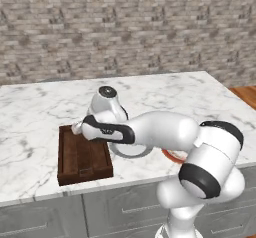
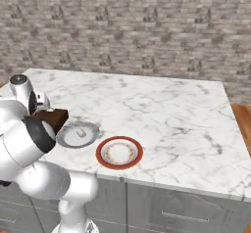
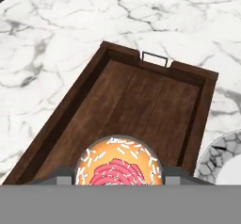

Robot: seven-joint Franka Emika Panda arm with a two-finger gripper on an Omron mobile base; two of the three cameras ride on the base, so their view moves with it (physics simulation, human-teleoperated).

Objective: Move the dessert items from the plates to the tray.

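White marble counter (image 2: pixel 162 104) runs in front of a brick wall (image 1: pixel 125 27), grey cabinet drawers (image 1: pixel 120 209) beneath it.

Dark brown wooden tray (image 3: pixel 141 105) lies on the counter, short end toward the arm; a thin wire handle (image 3: pixel 154 58) stands at its far end in the hand view. In the left base view the tray (image 1: pixel 80 159) sits just left of the grey plate (image 1: pixel 131 152), whose rim peeks out below the forearm.

Grey plate (image 2: pixel 77 134) carries the small white cylinder (image 2: pixel 81 133), lying near its middle. The red-rimmed plate (image 2: pixel 119 152) sits just beside it to the right, close to the counter's front edge (speckled centre, too fine to make out).

Gripper (image 3: pixel 120 178) hangs over the tray's near end, above the wooden floor. Its jaws are clamped on the cupcake (image 3: pixel 119 169): orange-looking round with white sprinkles and a red swirl on top, pressed between the dark fingertips (image 3: pixel 63 177) at either side.
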